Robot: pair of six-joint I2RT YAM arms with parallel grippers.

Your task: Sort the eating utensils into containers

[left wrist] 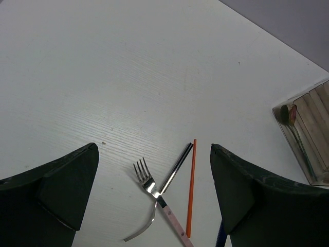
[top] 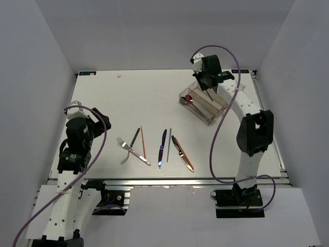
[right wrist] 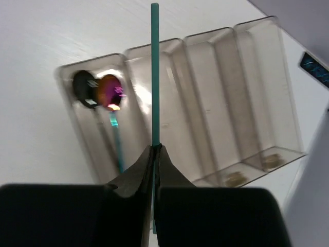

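— Green chopstick [right wrist: 154,77]: where is it?
— Pinched tight in the right hand [right wrist: 154,152], over the tray [right wrist: 267,98]. Its length runs with the compartments, seemingly above the second one, next to the compartment holding the spoons [right wrist: 97,87].
— And the other arm?
— Well apart. The left hand [left wrist: 154,172] hovers spread over the tabletop [left wrist: 103,77], near the fork [left wrist: 145,180]. Lowering falls to the right arm.

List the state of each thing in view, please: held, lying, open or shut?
right hand: shut on the green chopstick.
green chopstick: held over the tray.
left hand: open, empty.
tray: two spoons in one end compartment.
fork: lying on the table.
orange chopstick: lying on the table.
blue knife: lying on the table.
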